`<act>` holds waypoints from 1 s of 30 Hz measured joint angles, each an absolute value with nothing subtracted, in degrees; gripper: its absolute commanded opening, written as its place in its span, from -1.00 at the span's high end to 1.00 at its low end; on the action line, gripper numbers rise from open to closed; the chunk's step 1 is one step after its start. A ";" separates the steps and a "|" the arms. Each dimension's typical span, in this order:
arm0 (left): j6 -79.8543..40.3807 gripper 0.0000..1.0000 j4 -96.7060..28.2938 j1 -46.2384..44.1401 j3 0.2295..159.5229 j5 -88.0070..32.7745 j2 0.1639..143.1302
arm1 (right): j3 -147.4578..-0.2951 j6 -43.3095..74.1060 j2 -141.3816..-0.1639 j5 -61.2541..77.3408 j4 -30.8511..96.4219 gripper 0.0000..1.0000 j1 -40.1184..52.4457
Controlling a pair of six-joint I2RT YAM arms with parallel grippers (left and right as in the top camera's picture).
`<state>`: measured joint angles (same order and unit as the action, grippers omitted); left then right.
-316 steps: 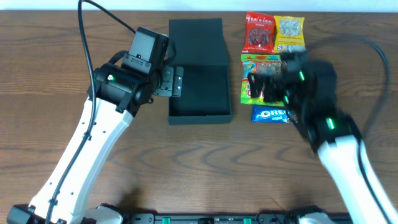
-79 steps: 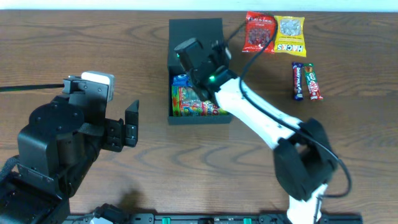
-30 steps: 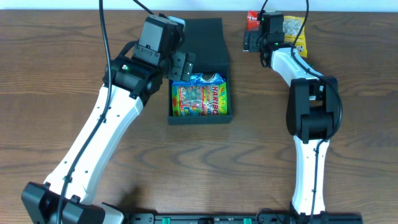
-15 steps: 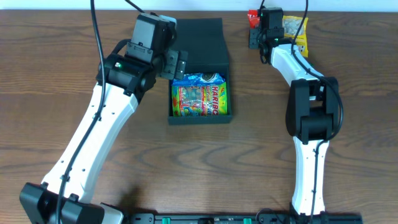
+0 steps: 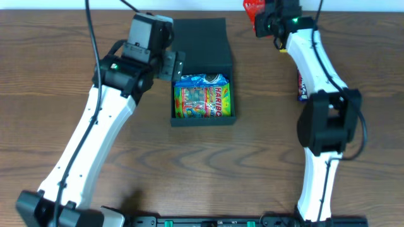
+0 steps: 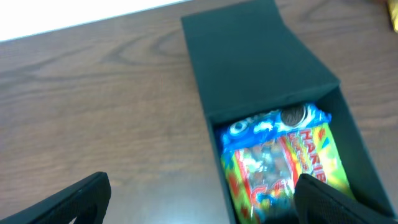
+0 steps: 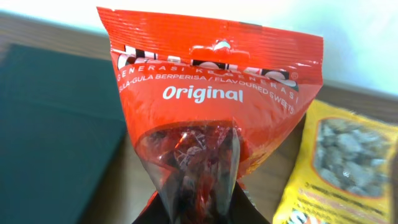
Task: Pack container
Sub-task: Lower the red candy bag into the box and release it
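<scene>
The container (image 5: 202,116) is a dark box lying open, its flap lid (image 5: 201,39) folded back toward the far edge. Inside it lie a colourful gummy bag (image 5: 203,101) and a blue cookie packet (image 5: 201,80). My left gripper (image 5: 177,65) hangs open over the box's left wall; in the left wrist view its fingers (image 6: 78,198) straddle that wall and the gummy bag (image 6: 283,171). My right gripper (image 5: 262,19) is shut on a red sweets packet (image 7: 211,93), pinched at its lower end and lifted off the table near the far edge (image 5: 250,7).
A yellow snack packet (image 7: 348,165) lies on the table to the right of the red one. Two chocolate bars (image 5: 302,85) lie further right, partly under the right arm. The dark lid (image 7: 50,124) is to the left of the held packet.
My right gripper closed on the red packet and raised it off the table toward the far edge. The left arm drifted slightly left and stayed open.
</scene>
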<state>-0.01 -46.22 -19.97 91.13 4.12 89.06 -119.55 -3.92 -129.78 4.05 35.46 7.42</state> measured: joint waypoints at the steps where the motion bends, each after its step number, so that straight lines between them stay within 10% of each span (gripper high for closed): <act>1: 0.01 -0.91 -47.20 -19.79 91.13 4.32 87.83 | -119.61 -4.27 -128.05 4.40 37.47 0.97 7.73; 15: -1.52 -0.90 -61.23 -19.31 91.11 4.91 64.38 | -119.33 23.86 -117.03 4.89 71.85 0.97 26.02; 30: -3.25 -0.90 -63.02 -19.31 91.11 4.69 59.51 | -100.42 43.57 -117.12 -6.76 57.52 0.97 43.20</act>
